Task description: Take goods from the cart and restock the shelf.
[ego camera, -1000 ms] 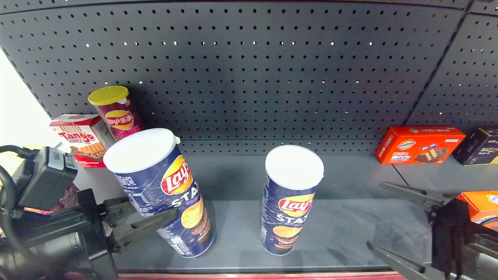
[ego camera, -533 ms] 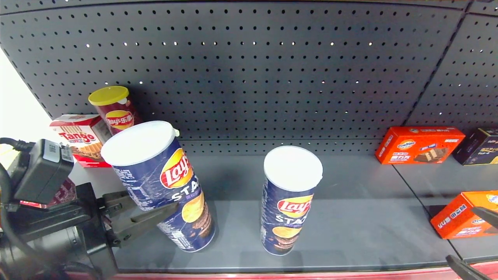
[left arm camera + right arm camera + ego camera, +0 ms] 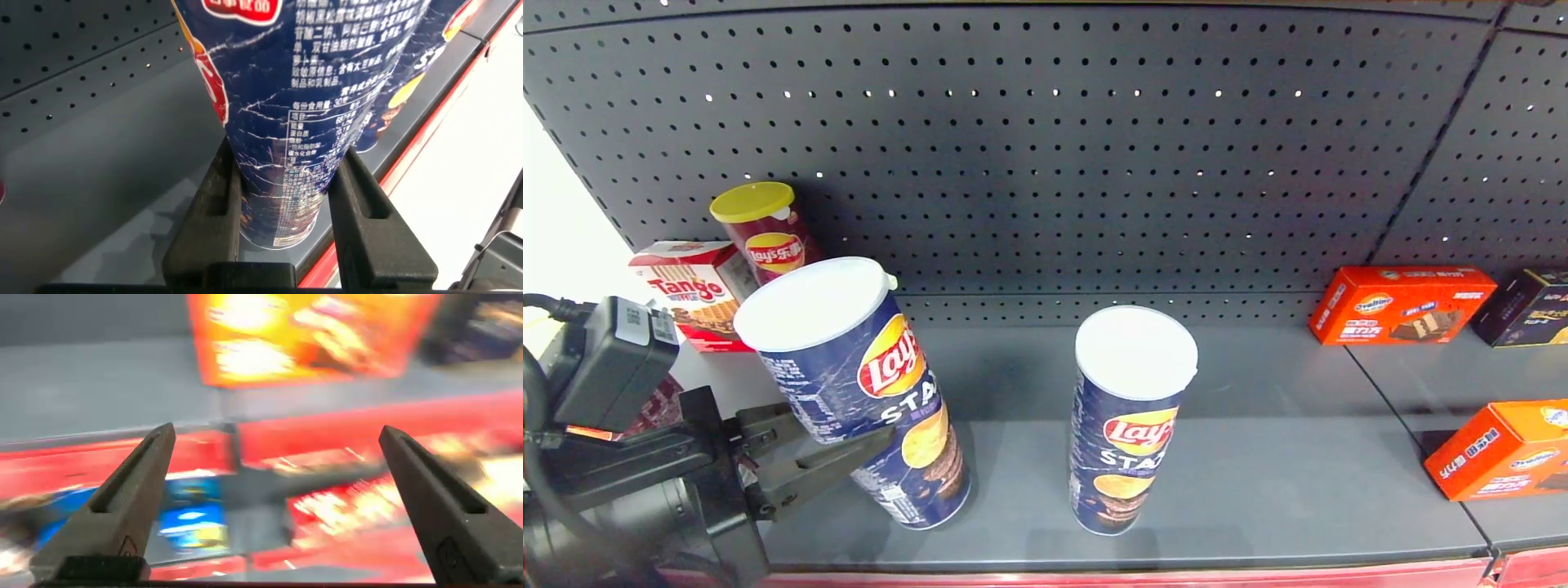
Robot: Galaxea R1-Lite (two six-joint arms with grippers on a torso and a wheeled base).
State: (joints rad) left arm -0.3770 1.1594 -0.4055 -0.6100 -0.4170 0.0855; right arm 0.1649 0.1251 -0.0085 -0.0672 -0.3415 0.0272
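The left gripper is clamped around a tilted chip can, whose base seems to touch the shelf beside an upright can already stocked. Righting and release remain. The right gripper gapes wide and holds nothing.

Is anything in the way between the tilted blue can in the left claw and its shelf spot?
Nothing visible does. The tilted can, clamped in the left claw, sits low over bare shelf; the upright blue can stands apart on its right, the yellow-lidded can behind.
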